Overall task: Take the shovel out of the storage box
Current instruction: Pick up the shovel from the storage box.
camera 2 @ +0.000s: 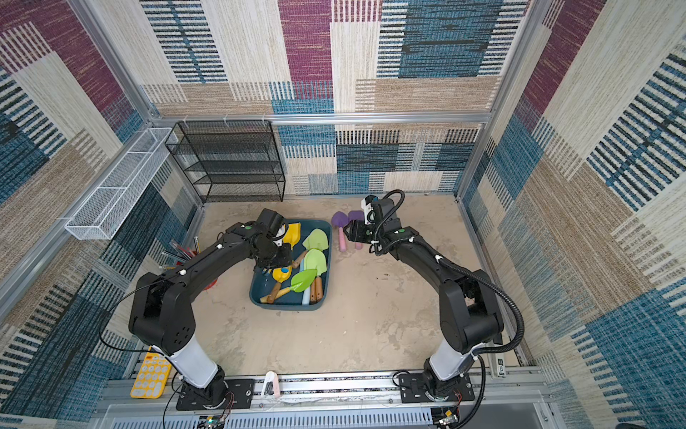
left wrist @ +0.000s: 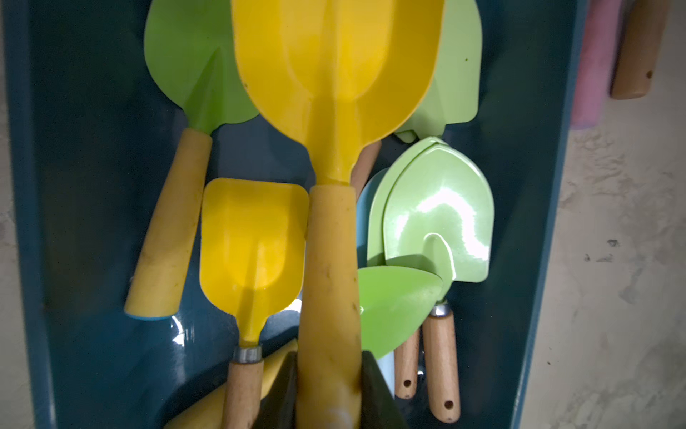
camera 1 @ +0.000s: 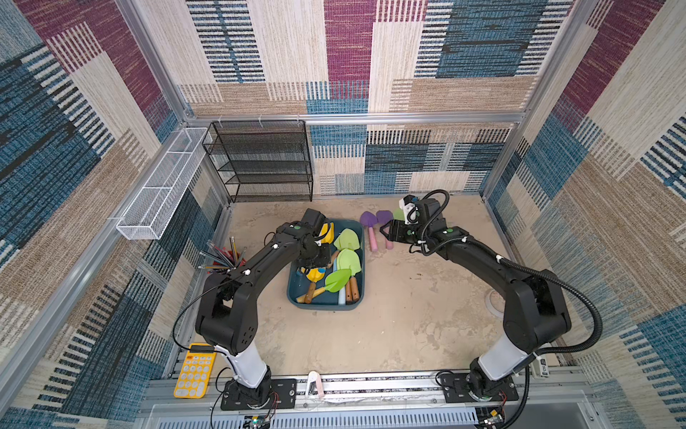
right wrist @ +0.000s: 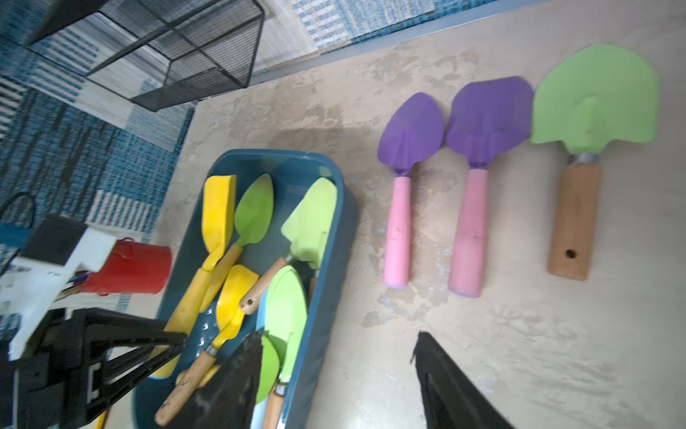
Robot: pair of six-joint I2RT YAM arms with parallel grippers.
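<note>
Yellow shovel [left wrist: 336,74] in end effector [left wrist: 328,369]

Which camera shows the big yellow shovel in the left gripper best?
The left wrist view: the yellow shovel fills it, handle clamped in the left gripper. In both top views the arm hides its handle; the right wrist view shows it small and side-on.

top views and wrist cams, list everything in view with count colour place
storage box: 1, teal, table centre
shovels in box: several, yellow and green, overlapping; exact count unclear
purple shovels: 2, pink handles, table right of box
green shovel: 1, wooden handle, beside the purple ones
mesh rack: 1, black, back left
wire basket: 1, white, left wall
cup of pencils: 1, red, left of box
calculator: 1, yellow, front left
left gripper: shut on big yellow shovel handle, over box
right gripper: open, above table by purple shovels
</note>
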